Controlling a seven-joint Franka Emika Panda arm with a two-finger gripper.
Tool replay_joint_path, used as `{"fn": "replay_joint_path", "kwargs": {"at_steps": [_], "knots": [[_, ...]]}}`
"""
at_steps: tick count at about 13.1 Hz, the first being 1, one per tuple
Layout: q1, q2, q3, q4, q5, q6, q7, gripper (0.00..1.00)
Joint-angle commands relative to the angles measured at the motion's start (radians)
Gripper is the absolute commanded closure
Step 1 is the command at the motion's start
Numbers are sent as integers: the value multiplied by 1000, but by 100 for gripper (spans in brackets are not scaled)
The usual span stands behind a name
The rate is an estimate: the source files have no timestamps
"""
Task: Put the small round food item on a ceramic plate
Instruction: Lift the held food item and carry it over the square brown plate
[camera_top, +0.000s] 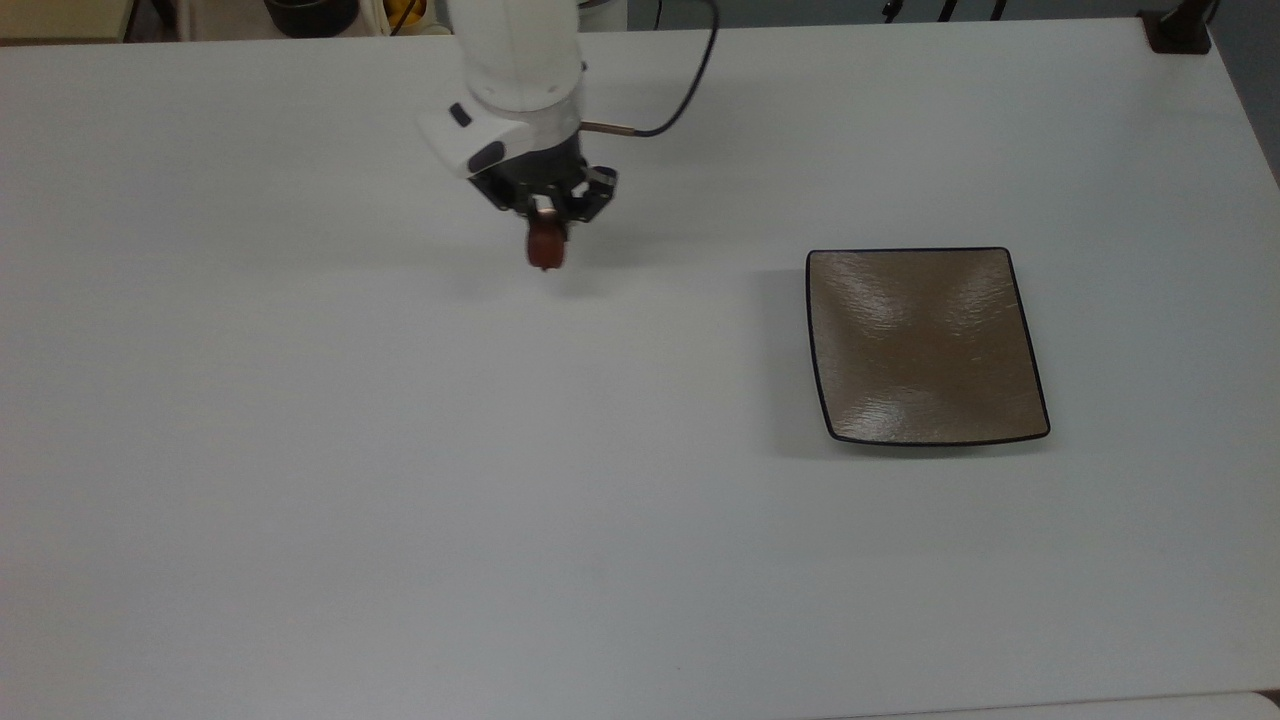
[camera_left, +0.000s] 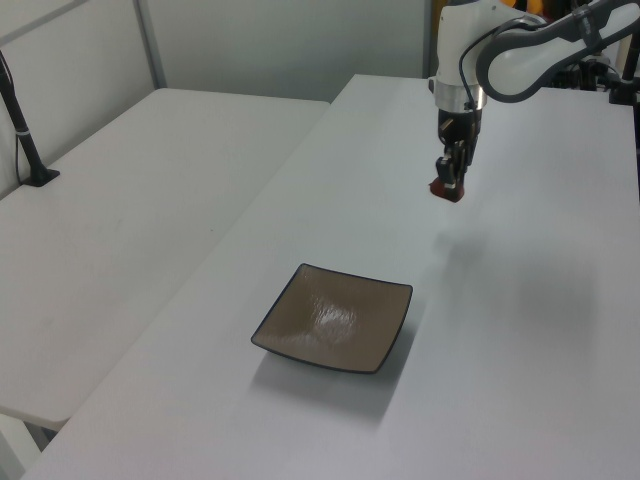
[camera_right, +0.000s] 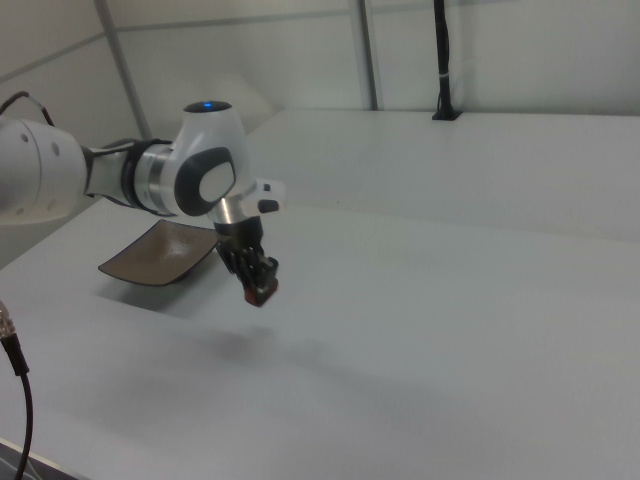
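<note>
My gripper (camera_top: 546, 243) hangs above the white table, shut on the small round food item (camera_top: 545, 250), a dark reddish-brown glossy lump (camera_left: 446, 189) held clear of the surface (camera_right: 262, 293). The ceramic plate (camera_top: 925, 345), square and brownish-tan with a thin black rim, lies far off to the top view's right. In the left view the plate (camera_left: 335, 318) sits nearer the camera than the gripper (camera_left: 449, 184). In the right view the plate (camera_right: 160, 254) lies behind the arm, partly hidden by it, with the gripper (camera_right: 260, 287) in front.
A black post base (camera_top: 1178, 30) stands at the table's far corner in the top view's upper right. A second white table (camera_left: 110, 210) adjoins on the left view's left, with a black clamp stand (camera_left: 30, 155) on it. A black cable (camera_top: 690, 85) trails from the wrist.
</note>
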Motion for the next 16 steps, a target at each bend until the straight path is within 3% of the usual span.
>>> {"fn": "replay_joint_path", "kwargs": {"at_steps": [1, 5, 7, 11, 16], "knots": [[45, 57, 29, 119, 103, -22, 154, 71], [103, 122, 62, 208, 171, -11, 324, 71], [157, 184, 69, 295, 202, -7, 421, 71], [257, 296, 91, 426, 200, 90, 559, 70], [347, 402, 101, 471, 182, 173, 648, 69]]}}
